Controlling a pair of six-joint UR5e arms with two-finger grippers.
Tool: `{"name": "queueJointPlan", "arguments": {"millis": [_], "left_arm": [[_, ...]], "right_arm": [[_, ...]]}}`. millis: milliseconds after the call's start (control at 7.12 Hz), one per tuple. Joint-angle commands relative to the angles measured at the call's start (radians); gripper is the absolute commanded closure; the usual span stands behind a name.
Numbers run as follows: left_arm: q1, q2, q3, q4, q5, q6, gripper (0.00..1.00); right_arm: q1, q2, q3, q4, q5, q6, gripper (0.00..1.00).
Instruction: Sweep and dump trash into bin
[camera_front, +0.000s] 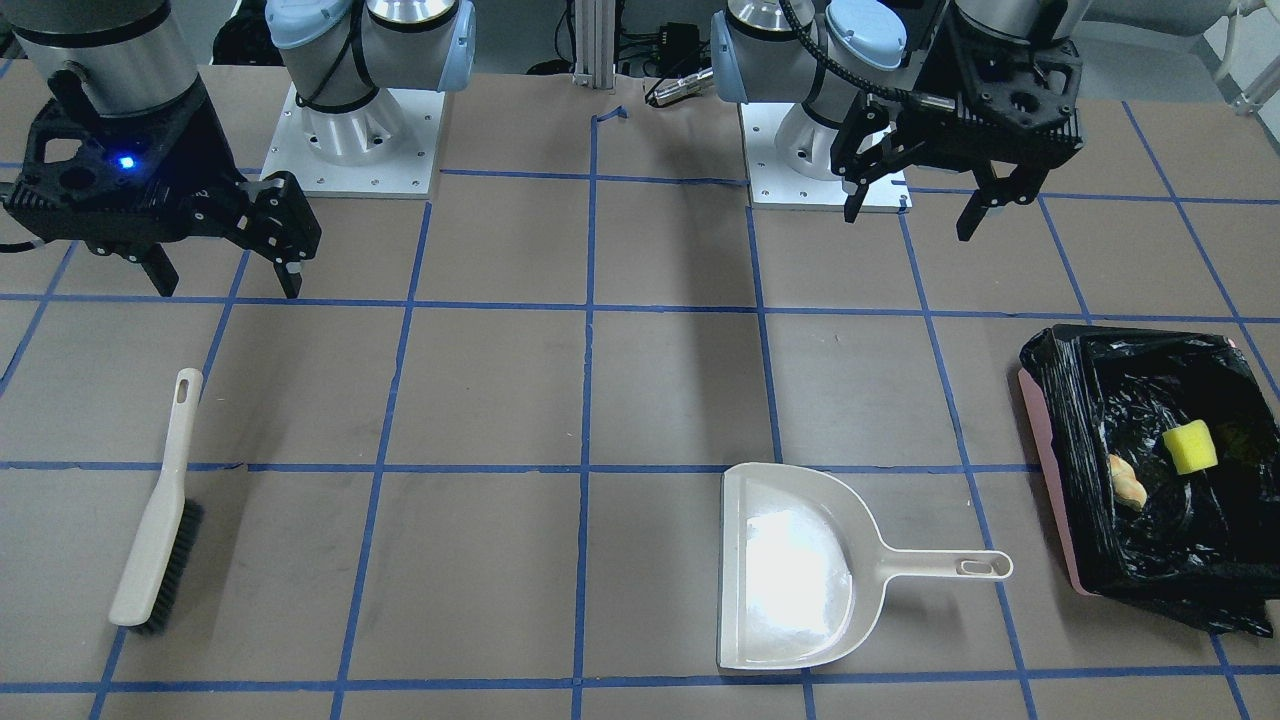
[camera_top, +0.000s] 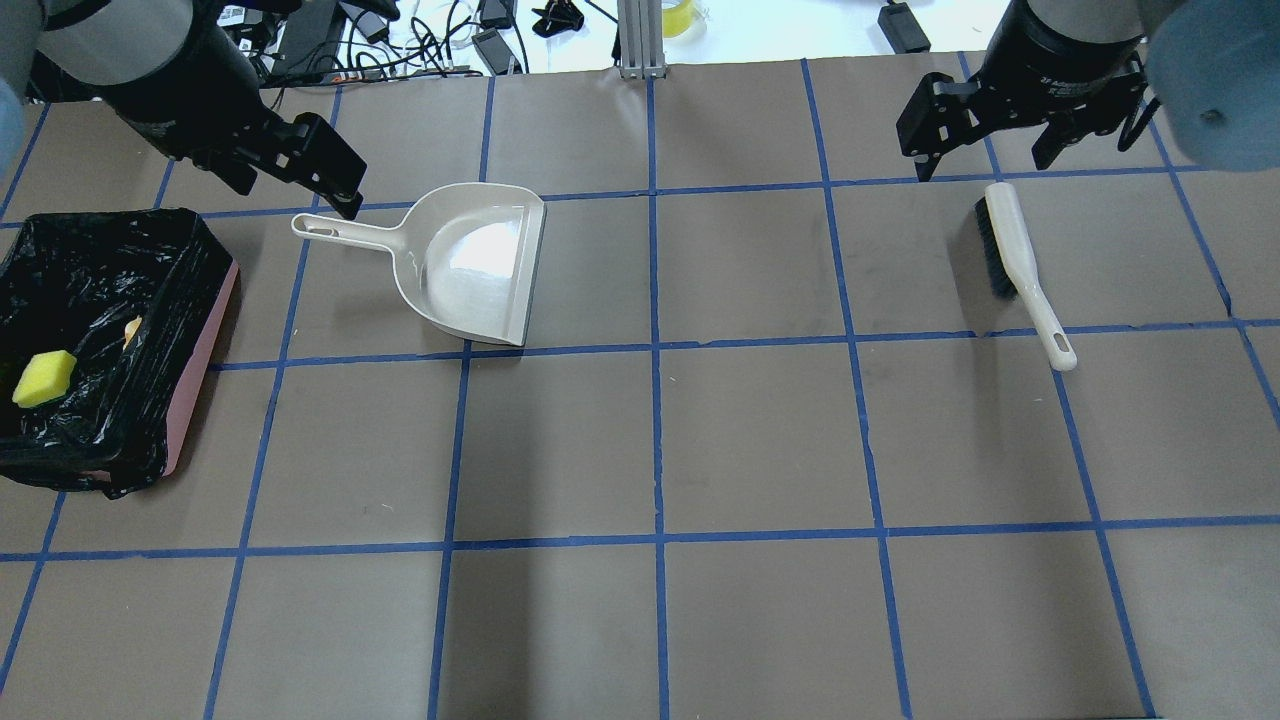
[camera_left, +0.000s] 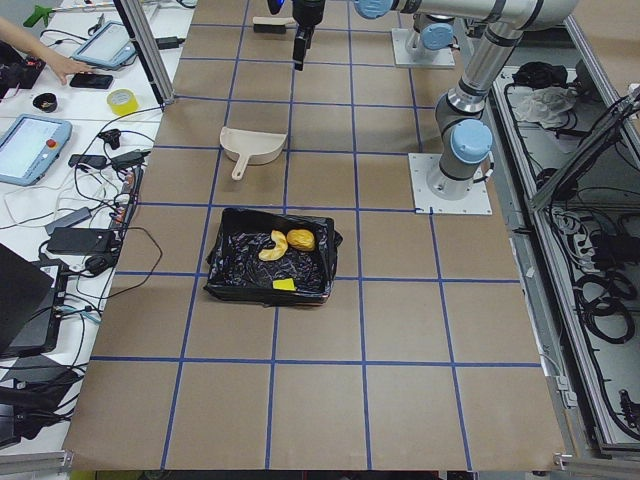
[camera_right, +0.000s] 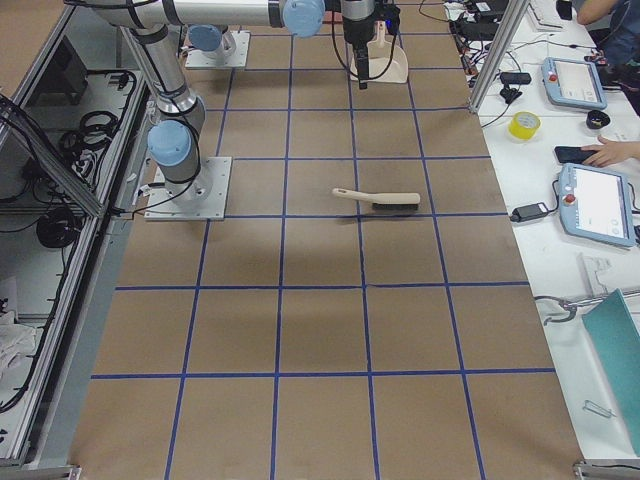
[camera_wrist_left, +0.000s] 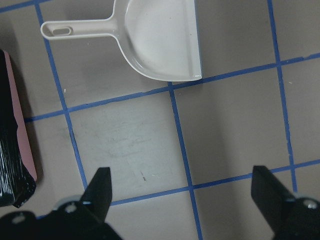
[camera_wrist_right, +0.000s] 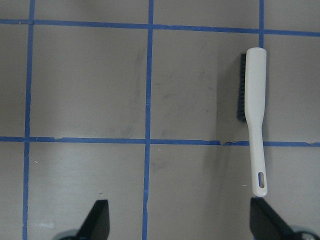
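The bin, pink with a black bag liner, sits at the table's end on my left side. Inside lie the yellow sponge wedge, the bread crescent and the golden-brown potato. The off-white dustpan lies flat and empty beside the bin. The hand brush lies flat on the right side. My left gripper is open and empty, raised above the table near the dustpan's handle. My right gripper is open and empty, raised beside the brush.
Brown paper with a blue tape grid covers the table. The arm bases stand along the robot side. An aluminium post and cables sit beyond the far edge. Operator desks with tablets run alongside.
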Motion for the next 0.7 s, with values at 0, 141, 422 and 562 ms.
{"name": "queueJointPlan", "arguments": {"millis": [0, 141, 422, 562], "left_arm": [[0.006, 0.012, -0.014, -0.008, 0.002, -0.056, 0.00], [0.009, 0.013, -0.028, -0.008, 0.003, -0.055, 0.00], [0.010, 0.015, -0.040, -0.009, -0.012, -0.050, 0.00], [0.010, 0.015, -0.037, 0.001, -0.017, -0.047, 0.00]], "right_arm": [[0.001, 0.001, 0.000, -0.001, 0.002, -0.001, 0.00], [0.001, 0.000, 0.000, -0.001, 0.000, -0.001, 0.00], [0.001, 0.000, 0.000, -0.003, 0.005, -0.001, 0.00], [0.001, -0.002, -0.001, -0.003, 0.014, 0.000, 0.00]]}}
